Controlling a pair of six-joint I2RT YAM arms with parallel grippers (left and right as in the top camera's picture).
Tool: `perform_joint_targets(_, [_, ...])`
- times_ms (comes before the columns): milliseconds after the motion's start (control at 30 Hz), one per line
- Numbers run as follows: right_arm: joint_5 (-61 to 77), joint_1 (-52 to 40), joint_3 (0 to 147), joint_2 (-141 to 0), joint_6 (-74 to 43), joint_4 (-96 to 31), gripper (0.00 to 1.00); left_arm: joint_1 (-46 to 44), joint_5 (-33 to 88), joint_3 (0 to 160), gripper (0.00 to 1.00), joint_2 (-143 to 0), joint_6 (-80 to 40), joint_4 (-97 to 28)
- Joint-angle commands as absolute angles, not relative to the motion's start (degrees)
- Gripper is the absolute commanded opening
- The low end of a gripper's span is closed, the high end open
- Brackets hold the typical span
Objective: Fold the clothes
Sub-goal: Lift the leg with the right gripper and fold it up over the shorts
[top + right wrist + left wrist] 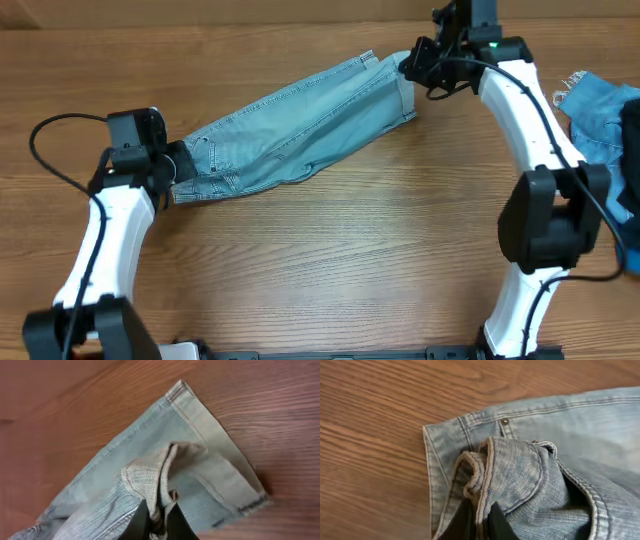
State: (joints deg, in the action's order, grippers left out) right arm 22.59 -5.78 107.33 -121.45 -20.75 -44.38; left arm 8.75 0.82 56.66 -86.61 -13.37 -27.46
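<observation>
Item: pale, washed light-blue denim jeans [290,130], folded lengthwise into a narrow band, held above the brown wood-grain table [330,270] between the two sets of jaws.

Orientation: the long axis runs diagonally, with the waist end at the left gripper [180,165] and the leg hems at the right gripper [410,65]. The waist points toward the left jaws and the cuffs toward the right.

Left gripper: jaws clenched on a bunched fold of the waistband [470,467]. Just beyond the fingertips are a stitched pocket edge and a small metal rivet [505,421].

Right gripper: jaws clenched on a pinched-up ridge of leg fabric. Just ahead of the jaws the stitched hem [200,415] hangs above the wood.

The fabric between the two grips is held up off the table with soft creases, stretched between the grippers.

Other: a medium-blue denim garment with frayed white edges [595,100] lies on the outer side of the right jaws, well apart from the jeans and partly hidden by the arm.
</observation>
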Motion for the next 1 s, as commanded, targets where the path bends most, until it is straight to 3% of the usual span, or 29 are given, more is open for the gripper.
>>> perform_joint_targets(0, [21.89, -7.07, 109.03, -126.15, -21.45, -43.38, 0.04, 9.41, -1.54, 58.26, 0.06, -90.96, -14.85, -25.67])
perform_joint_targets(267, [19.99, -7.11, 109.03, -127.00, -21.04, -36.01, 0.04, 9.43, -2.13, 58.26, 0.10, -92.25, -15.42, -21.74])
perform_joint_targets(367, [19.99, -7.14, 109.03, -127.39, -21.06, -31.94, 0.08, 9.43, -2.13, 58.26, 0.20, -92.25, -16.84, -19.86])
perform_joint_targets(400, [20.01, -7.14, 109.03, -127.50, -21.10, -31.27, 0.18, 9.41, -2.09, 58.26, 0.27, -92.25, -17.02, -19.40])
perform_joint_targets(500, [19.97, -7.14, 109.03, -127.94, -21.19, -30.48, 0.70, 9.41, -2.09, 58.26, 0.63, -92.25, -16.99, -18.48])
perform_joint_targets(567, [19.16, -7.11, 109.03, -127.96, -19.59, -30.96, 0.86, 9.47, -2.35, 58.26, 0.83, -92.25, -16.95, -18.06])
perform_joint_targets(667, [15.14, -6.46, 109.03, -127.96, -19.22, -32.99, 0.93, 9.87, -2.83, 58.26, 0.86, -92.25, -16.84, -18.17])
perform_joint_targets(833, [15.03, -4.21, 109.03, -127.96, -17.10, -39.92, 0.94, 11.27, -0.89, 58.26, 0.87, -92.18, -16.71, -20.45])
perform_joint_targets(900, [15.05, -3.77, 109.03, -127.96, -17.10, -42.39, 0.93, 11.33, 0.93, 58.26, 0.84, -92.20, -16.38, -21.43])
perform_joint_targets(967, [15.29, -3.77, 109.03, -127.96, -16.38, -44.45, 0.90, 11.33, 5.04, 58.28, 0.74, -92.05, -14.52, -22.09])
